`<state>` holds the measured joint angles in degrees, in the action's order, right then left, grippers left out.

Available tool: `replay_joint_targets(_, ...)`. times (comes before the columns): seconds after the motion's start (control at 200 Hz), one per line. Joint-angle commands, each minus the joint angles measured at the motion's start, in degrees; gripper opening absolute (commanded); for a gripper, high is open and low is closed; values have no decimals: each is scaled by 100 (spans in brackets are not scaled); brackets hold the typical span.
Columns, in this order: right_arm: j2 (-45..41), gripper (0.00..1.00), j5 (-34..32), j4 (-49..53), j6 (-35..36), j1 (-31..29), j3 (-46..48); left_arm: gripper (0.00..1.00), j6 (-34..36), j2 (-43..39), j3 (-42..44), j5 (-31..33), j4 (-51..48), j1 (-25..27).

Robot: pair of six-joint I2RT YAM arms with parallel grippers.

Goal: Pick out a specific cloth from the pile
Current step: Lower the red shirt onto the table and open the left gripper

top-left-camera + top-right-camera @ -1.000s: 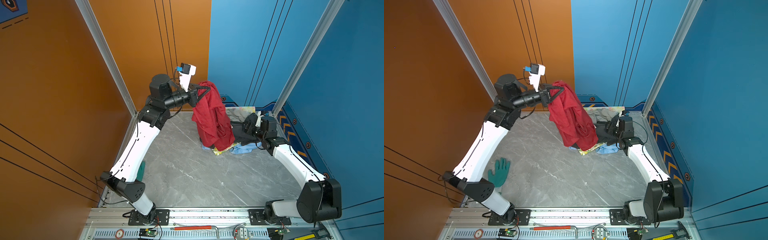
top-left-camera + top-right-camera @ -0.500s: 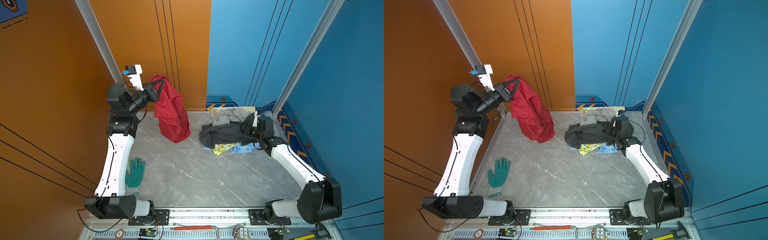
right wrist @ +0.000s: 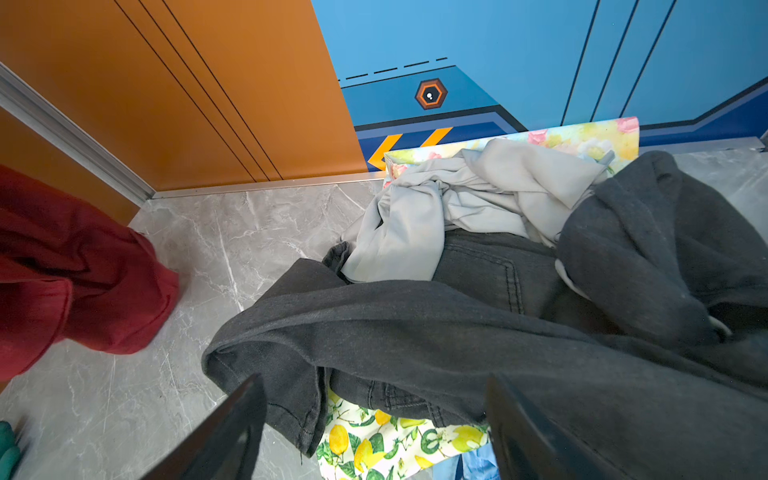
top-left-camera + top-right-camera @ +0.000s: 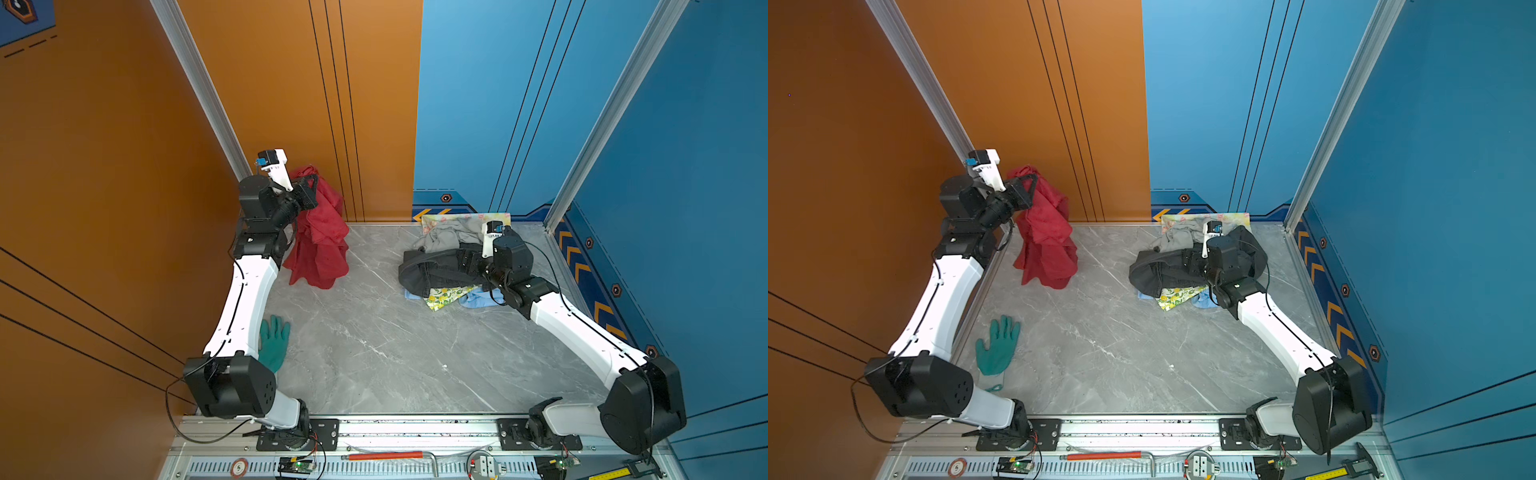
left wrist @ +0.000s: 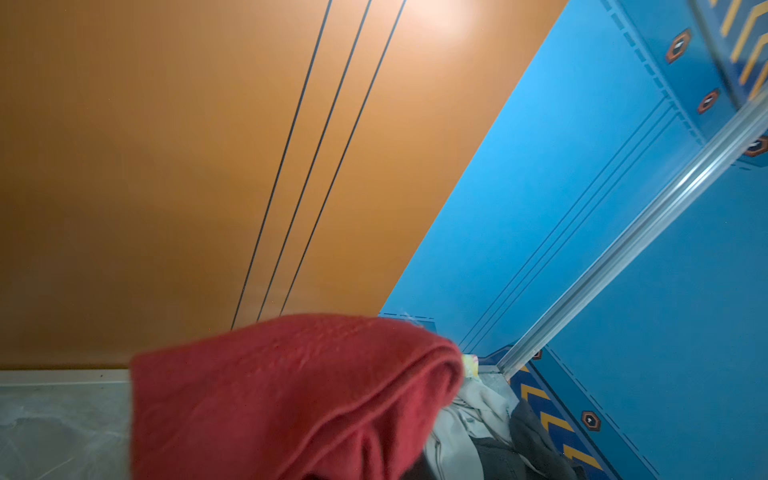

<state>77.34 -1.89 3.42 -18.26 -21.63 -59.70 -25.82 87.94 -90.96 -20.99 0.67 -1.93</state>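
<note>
Cloth first, since that's the news: your deep-red garment is out of the pile now. A second ago it hung right above the heap, half a second ago it was swinging off to the left, and now it dangles by the orange wall, hem apparently brushing the marble worktop, well apart from everything else. So the picking-out bit looks basically done to me; you just need to lower it and let go.

Going near to far: teal rubber glove lies flat by your left arm's base, untouched. Further back, the left gripper has its fingers clamped shut on the top of the red fabric. Over on the right, the pile sits against the blue wall: dark grey denim-like garment on top, lemon-print and light blue peeking out underneath, light grey and floral behind. Your right gripper hovers low over the denim with its fingers spread wide, holding nothing, having just opened a touch more.

Containers: none that I can see, everything's loose on the worktop.
</note>
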Motion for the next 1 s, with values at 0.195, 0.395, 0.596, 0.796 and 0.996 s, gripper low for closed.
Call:
replay_joint_targets(0.195,-134,84,-346,-87,310,-44,55,0,307,946,-963,818,196,220)
replay_joint_targets(0.395,-119,84,-293,-219,323,-35,72,0,962,1051,-396,1613,-81,83)
replay_joint_targets(0.596,-128,85,-269,-299,297,-30,144,0,1172,1232,44,2316,-77,-53)
replay_joint_targets(0.796,-253,85,-303,-297,307,16,287,0,1598,1730,-62,2839,-423,56)
replay_joint_targets(0.996,-320,85,-281,-324,297,76,380,0,1270,2274,-115,2784,-1057,16)
